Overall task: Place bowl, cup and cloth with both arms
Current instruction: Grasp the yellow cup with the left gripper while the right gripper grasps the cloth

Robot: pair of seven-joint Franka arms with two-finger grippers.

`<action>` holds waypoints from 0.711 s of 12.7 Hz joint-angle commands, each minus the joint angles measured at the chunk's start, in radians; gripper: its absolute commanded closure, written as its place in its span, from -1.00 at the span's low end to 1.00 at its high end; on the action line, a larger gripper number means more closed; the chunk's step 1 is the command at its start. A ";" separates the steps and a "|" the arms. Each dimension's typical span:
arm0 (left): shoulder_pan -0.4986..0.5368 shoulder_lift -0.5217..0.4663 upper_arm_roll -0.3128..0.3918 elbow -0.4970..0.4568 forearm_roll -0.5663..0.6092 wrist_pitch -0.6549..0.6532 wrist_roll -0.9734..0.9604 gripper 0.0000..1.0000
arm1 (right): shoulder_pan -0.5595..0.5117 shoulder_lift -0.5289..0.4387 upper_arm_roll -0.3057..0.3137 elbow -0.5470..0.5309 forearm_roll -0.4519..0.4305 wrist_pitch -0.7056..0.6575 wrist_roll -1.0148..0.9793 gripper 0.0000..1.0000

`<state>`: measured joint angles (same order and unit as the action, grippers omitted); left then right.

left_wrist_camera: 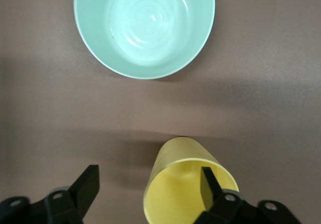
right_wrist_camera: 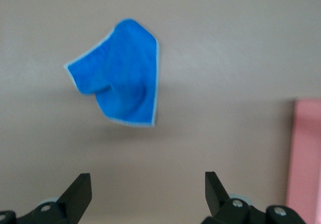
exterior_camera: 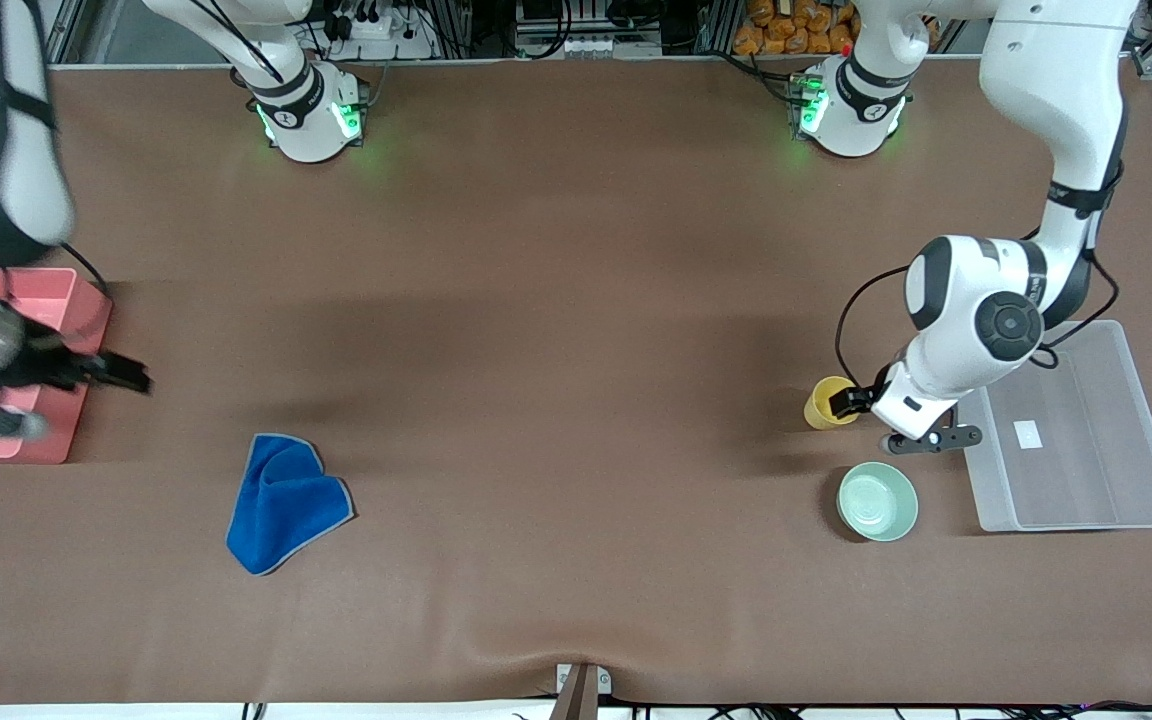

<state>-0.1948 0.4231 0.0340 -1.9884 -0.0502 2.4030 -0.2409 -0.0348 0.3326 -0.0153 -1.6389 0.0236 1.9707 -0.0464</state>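
Note:
The yellow cup (exterior_camera: 826,404) stands upright toward the left arm's end of the table, with the mint-green bowl (exterior_camera: 877,501) nearer the front camera. My left gripper (exterior_camera: 868,420) is down at the cup and open. In the left wrist view, one finger (left_wrist_camera: 208,185) hangs inside the cup (left_wrist_camera: 175,184), the other finger (left_wrist_camera: 88,184) stands well outside it, and the bowl (left_wrist_camera: 144,25) lies empty. The blue cloth (exterior_camera: 286,503) lies crumpled toward the right arm's end. My right gripper (exterior_camera: 96,395) hovers open and empty by the pink bin. The right wrist view shows the cloth (right_wrist_camera: 123,81) ahead of it.
A pink bin (exterior_camera: 31,360) sits at the right arm's end of the table, partly under the right arm. A clear plastic tray (exterior_camera: 1076,440) lies at the left arm's end, beside the bowl and cup. Brown mat (exterior_camera: 576,350) covers the table.

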 commanded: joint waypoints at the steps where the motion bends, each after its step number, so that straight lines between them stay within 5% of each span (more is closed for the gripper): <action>1: 0.005 -0.007 -0.008 -0.022 -0.005 0.013 -0.015 -0.40 | 0.006 0.083 -0.005 0.037 0.007 0.066 0.007 -1.00; 3: 0.003 -0.006 -0.008 -0.024 -0.005 0.013 -0.014 0.03 | 0.015 0.129 -0.005 0.037 0.031 0.131 0.007 -1.00; 4: 0.000 -0.001 -0.008 -0.023 -0.005 0.013 -0.014 0.63 | 0.018 0.153 -0.005 0.037 0.082 0.172 0.007 -1.00; 5: 0.000 0.000 -0.008 -0.024 -0.005 0.013 -0.014 1.00 | 0.024 0.181 -0.003 0.036 0.132 0.215 0.007 -1.00; 9: 0.008 -0.009 -0.008 -0.006 -0.005 -0.002 -0.040 1.00 | 0.084 0.259 -0.003 0.025 0.162 0.378 0.010 -1.00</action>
<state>-0.1940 0.4247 0.0273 -1.9975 -0.0503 2.4026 -0.2586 0.0336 0.5583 -0.0103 -1.6315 0.1640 2.3149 -0.0442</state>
